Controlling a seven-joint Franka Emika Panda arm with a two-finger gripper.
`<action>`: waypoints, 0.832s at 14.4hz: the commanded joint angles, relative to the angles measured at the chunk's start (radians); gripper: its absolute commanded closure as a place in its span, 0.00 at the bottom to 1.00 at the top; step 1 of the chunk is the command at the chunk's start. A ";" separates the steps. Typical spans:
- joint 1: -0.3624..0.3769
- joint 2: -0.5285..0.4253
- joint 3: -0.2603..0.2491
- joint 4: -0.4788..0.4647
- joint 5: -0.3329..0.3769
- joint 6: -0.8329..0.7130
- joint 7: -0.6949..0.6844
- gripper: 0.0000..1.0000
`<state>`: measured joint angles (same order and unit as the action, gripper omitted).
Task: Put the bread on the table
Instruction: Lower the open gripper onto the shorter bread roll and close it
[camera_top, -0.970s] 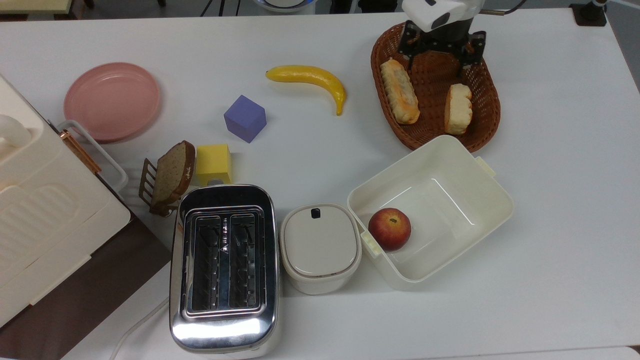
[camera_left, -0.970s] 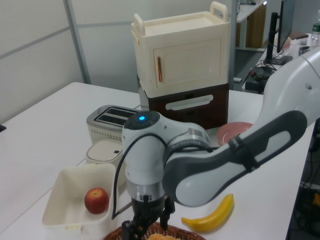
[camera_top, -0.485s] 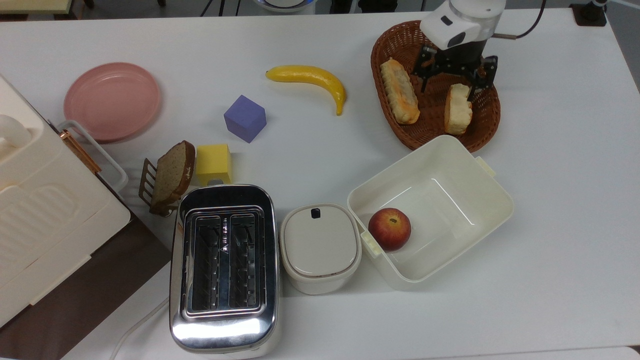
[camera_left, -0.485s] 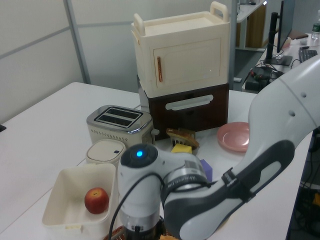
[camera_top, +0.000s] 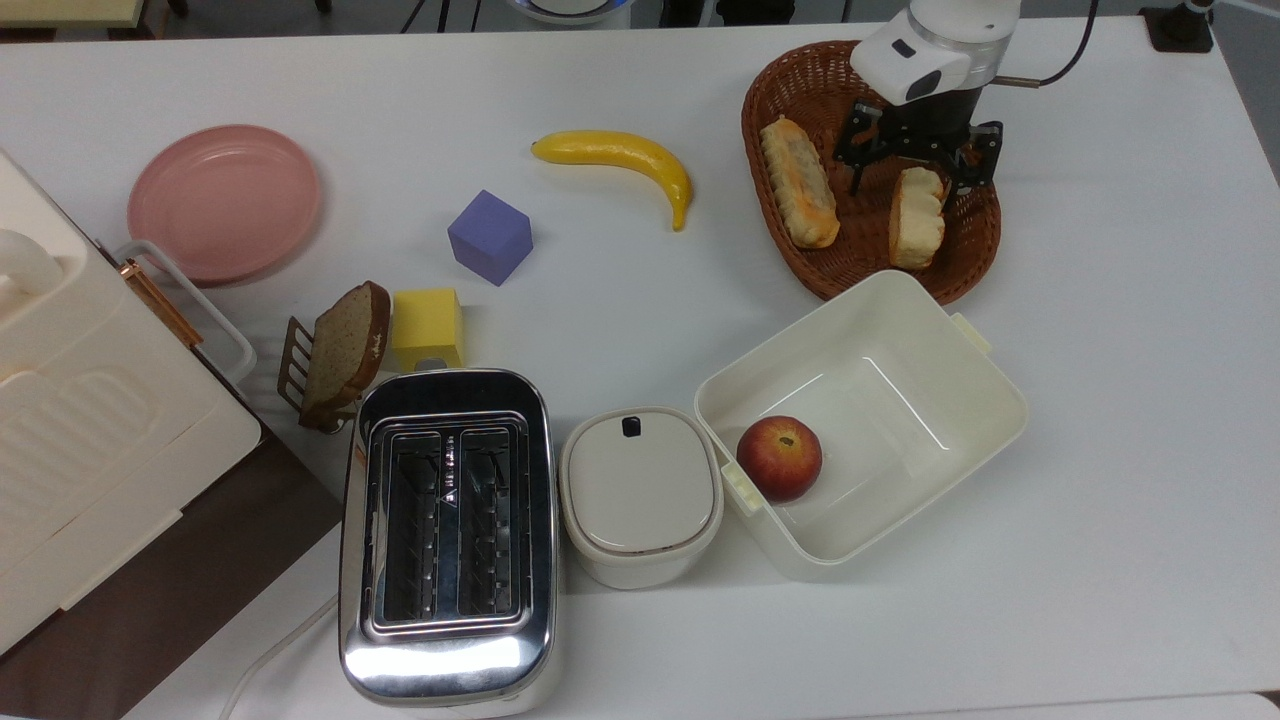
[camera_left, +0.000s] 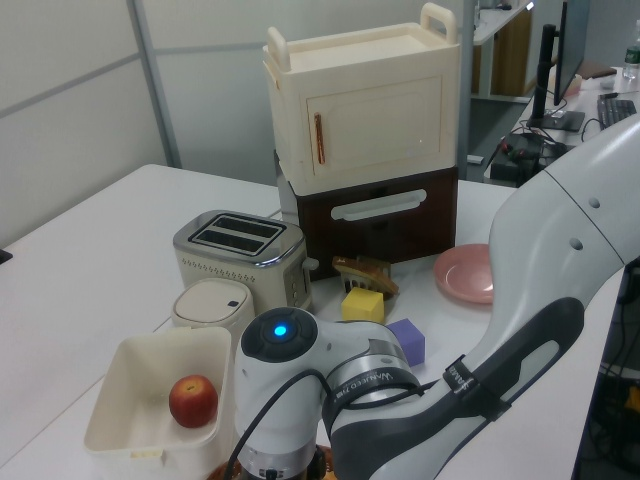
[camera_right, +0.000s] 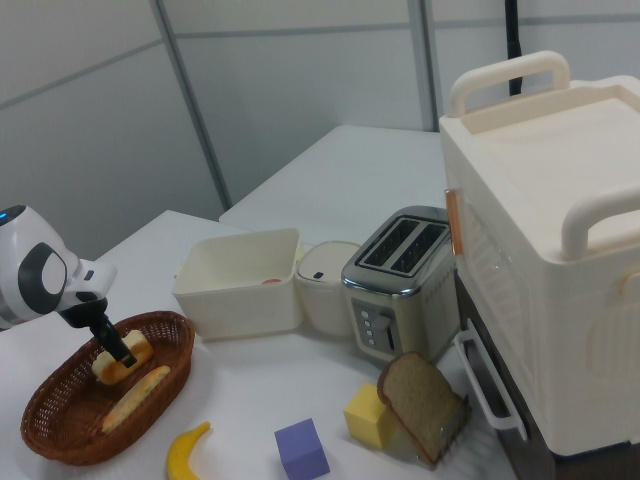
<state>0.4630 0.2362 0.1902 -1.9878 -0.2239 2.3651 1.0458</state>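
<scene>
A white tabletop (camera_top: 640, 80) holds a brown wicker basket (camera_top: 975, 255) near the top view's upper right corner. Inside lie two pieces: a longer golden roll (camera_top: 798, 183) and, on the top view's right, the short pale bread (camera_top: 917, 217). The robot's black pincer (camera_top: 920, 168) hangs over the bread's far end, its fingers spread apart and straddling that end without gripping anything. In the right view a dark finger (camera_right: 110, 340) reaches down to the bread's top.

I judge the risk lies in the hold. Closing so near the tip could let the lumpy piece pivot or slip free on lifting. A finger might also snag the basket's weave and drag the basket along. The open white container (camera_top: 1000, 425) with an apple (camera_top: 779, 458) sits just beside the basket, so a careless set-down could land there instead of on the bare tabletop.
</scene>
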 joint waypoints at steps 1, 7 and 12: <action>0.005 0.009 0.002 -0.006 -0.031 0.020 0.030 0.00; 0.005 0.040 0.002 -0.003 -0.090 0.046 0.042 0.20; -0.001 0.048 0.002 -0.005 -0.115 0.086 0.054 1.00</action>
<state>0.4631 0.2746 0.1940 -1.9860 -0.3054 2.4114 1.0735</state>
